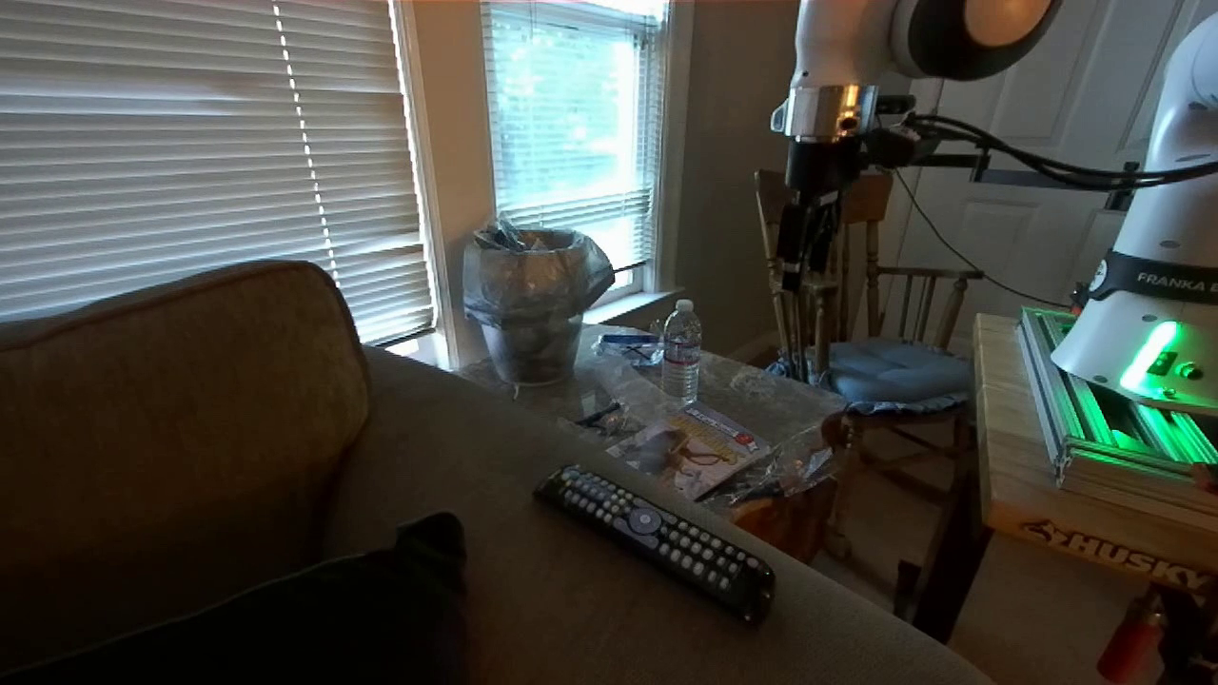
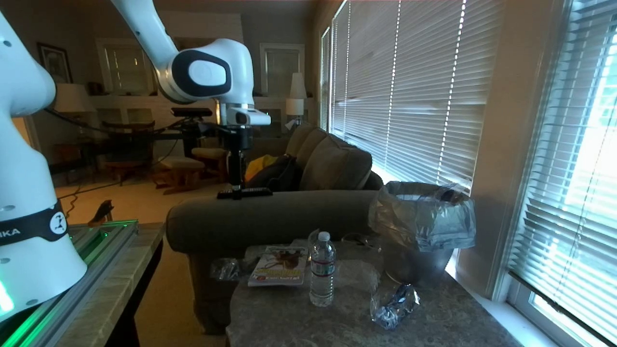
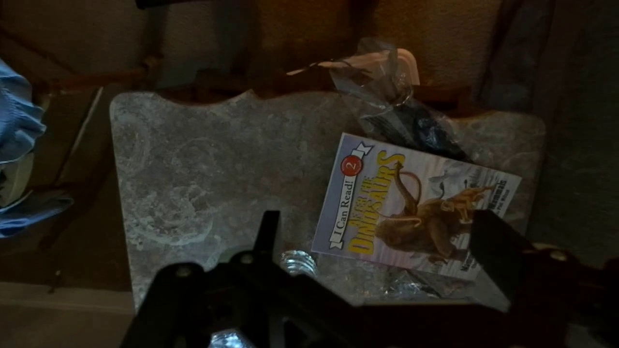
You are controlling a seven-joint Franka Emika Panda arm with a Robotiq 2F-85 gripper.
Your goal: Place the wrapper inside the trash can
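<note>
Several clear, crinkly wrappers lie on the stone-topped table; I cannot tell which one the task means. One wrapper (image 2: 395, 306) is at the table's near side in an exterior view. Another wrapper (image 2: 225, 269) lies beside the book and also shows over the table edge in the wrist view (image 3: 382, 82). A flat, pale wrapper (image 2: 356, 274) lies between the bottle and the bin. The trash can (image 1: 533, 304), lined with a silvery-grey bag, stands on the table by the window, also in an exterior view (image 2: 422, 224). My gripper (image 3: 379, 237) is open and empty, pointing down, well above the table.
A water bottle (image 2: 322, 272) stands upright beside a book (image 3: 416, 208). The sofa arm (image 2: 289, 217) carries a black remote control (image 1: 657, 538). A wooden chair (image 1: 894, 371) with a blue cushion stands beside the table. The robot's workbench (image 1: 1094, 523) is near.
</note>
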